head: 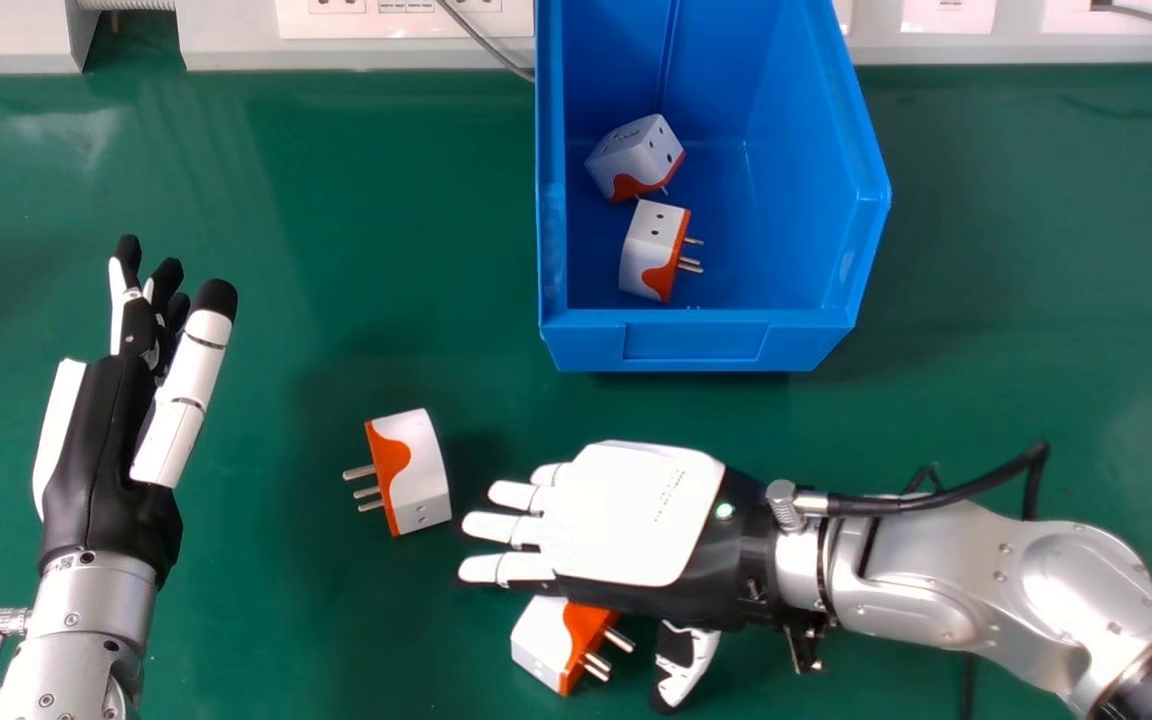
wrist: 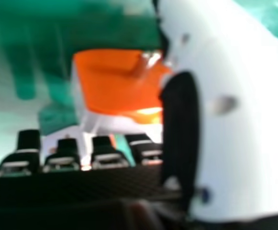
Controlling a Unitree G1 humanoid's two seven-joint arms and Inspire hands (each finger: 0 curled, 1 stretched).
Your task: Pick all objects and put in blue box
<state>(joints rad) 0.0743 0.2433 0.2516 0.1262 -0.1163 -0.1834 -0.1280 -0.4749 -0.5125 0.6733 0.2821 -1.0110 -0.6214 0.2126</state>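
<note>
Clearly, your right hand [head: 626,520] is released, fingers straight.
Head view: beyond it, the blue box [head: 586,345] holds two plugs [head: 648,235]; a third plug [head: 421,470] lies off its fingertips, a fourth plug [head: 541,635] partly beneath. Right hand view: your thumb partly blocks the fourth plug.

So the blue box [head: 586,345] sits open, beyond the right hand [head: 636,515]. Two white-and-orange plug adapters in it: one tilted [head: 631,155], the other [head: 648,245] nearer the hand, pins sideways. Third adapter [head: 418,470] is just off the fingertips, pins pointing away. Fourth one [head: 544,635] is partly under the hand, pins toward the thumb.
</note>
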